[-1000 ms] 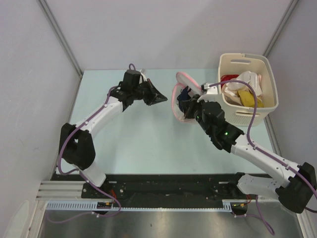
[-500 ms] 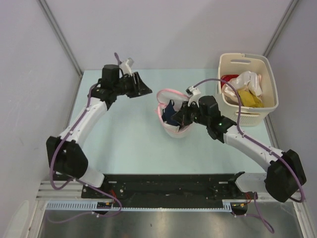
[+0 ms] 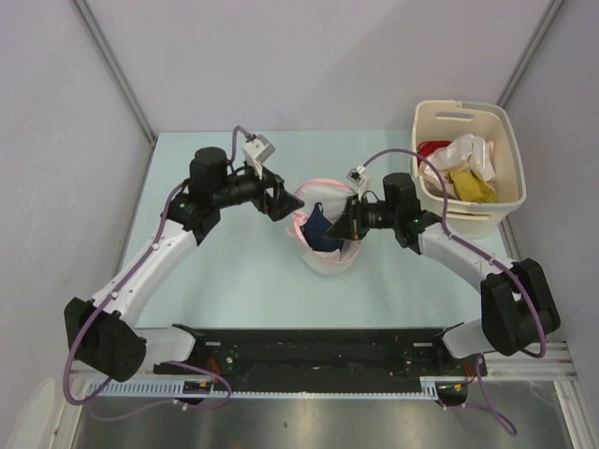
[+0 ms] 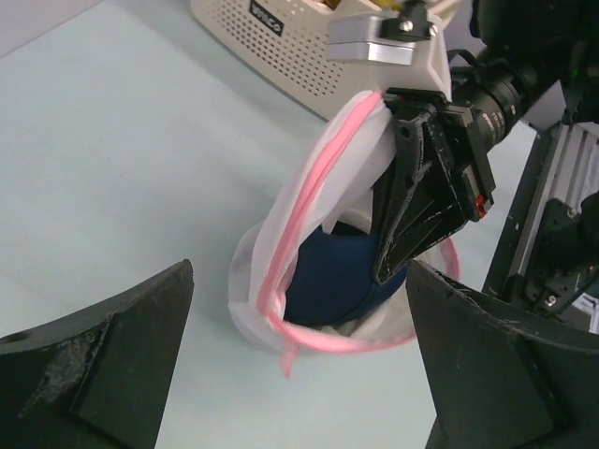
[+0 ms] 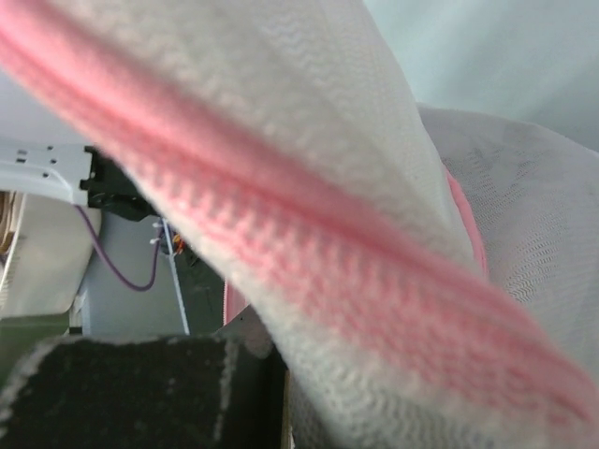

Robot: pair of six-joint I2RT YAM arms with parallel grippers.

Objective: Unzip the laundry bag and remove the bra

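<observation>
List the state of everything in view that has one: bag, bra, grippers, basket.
laundry bag: unzipped, mouth gaping, rim lifted, bottom on the table
bra: inside the bag, seen through the opening, not yet out
right gripper: shut on the bag's rim
left gripper: open, facing the bag's mouth, touching nothing
basket: upright, holding clothes

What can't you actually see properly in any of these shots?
1. Right wrist view: the bag lies across the lens, blurred, and blocks the bra and nearly everything else.
2. Left wrist view: the bra sits inside the bag, where the mesh and the right claw hide its straps.
3. Top view: the clothes in the basket are piled up and too small to tell apart.
</observation>
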